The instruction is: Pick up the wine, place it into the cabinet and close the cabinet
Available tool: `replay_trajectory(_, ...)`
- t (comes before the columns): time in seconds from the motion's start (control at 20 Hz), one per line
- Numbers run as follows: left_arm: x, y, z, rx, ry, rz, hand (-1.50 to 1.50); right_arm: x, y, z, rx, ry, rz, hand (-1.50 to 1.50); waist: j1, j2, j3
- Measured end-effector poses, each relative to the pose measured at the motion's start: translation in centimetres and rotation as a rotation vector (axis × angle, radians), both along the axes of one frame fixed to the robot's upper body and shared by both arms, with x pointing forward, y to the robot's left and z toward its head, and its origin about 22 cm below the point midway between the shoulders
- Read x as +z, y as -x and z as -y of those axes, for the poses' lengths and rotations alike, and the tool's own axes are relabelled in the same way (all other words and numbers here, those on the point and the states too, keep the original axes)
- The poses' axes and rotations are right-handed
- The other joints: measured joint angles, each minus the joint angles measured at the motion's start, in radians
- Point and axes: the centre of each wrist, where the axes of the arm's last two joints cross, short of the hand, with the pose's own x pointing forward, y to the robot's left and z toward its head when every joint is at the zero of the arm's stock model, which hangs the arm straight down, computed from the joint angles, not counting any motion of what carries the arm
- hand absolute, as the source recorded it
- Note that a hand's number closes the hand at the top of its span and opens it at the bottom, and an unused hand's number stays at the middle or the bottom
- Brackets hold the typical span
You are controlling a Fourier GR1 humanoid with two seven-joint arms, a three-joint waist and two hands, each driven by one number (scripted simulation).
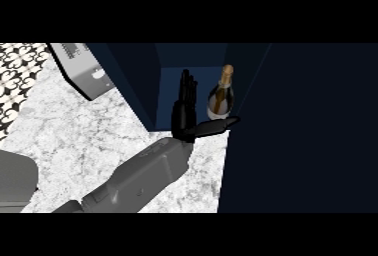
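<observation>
A wine bottle [220,97] with a gold foil neck and a pale label stands upright inside the dark blue cabinet [167,75], to the right in its opening. My left hand [183,112] is just left of the bottle at the cabinet's mouth. Its fingers point straight up into the opening and its thumb sticks out to the right, ending at the bottle's base. The hand is open and is not curled round the bottle. The cabinet's door [310,125] stands open as a large dark panel filling the right of the view. My right hand does not show.
A grey box-shaped appliance [85,70] sits at the back left on the white marble counter [81,135]. Black-and-white patterned tiles [18,85] line the left edge. A grey rounded robot part [15,180] shows at the lower left edge.
</observation>
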Motion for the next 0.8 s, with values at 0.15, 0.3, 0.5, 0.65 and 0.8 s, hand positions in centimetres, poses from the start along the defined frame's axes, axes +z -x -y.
replay_trajectory(0.15, 0.0, 0.5, -0.1, -0.009, -0.002, 0.018, -1.5, -0.4, 0.1, 0.1, -0.013, -0.004, -0.001, -1.5, 0.011, -0.003, 0.0)
replay_trajectory(0.3, -0.1, 1.1, -0.7, -0.02, -0.005, 0.036, -1.5, -0.9, 0.1, 0.6, -0.022, -0.002, 0.001, -1.5, 0.019, -0.005, 0.0)
replay_trajectory(0.5, -0.8, 2.9, -1.8, -0.051, -0.006, 0.054, -1.5, -0.5, 0.4, 0.5, -0.024, 0.002, -0.001, -1.5, 0.025, -0.006, 0.001)
replay_trajectory(0.65, -0.6, 4.2, -2.4, -0.093, -0.005, 0.076, -1.5, -0.5, -0.1, 1.0, -0.031, -0.001, -0.002, -1.5, 0.028, -0.006, 0.0)
replay_trajectory(0.8, 0.2, 5.0, -3.9, -0.131, -0.005, 0.09, -1.5, -0.3, 0.2, 1.3, -0.038, 0.015, 0.001, -1.5, 0.03, -0.007, 0.0)
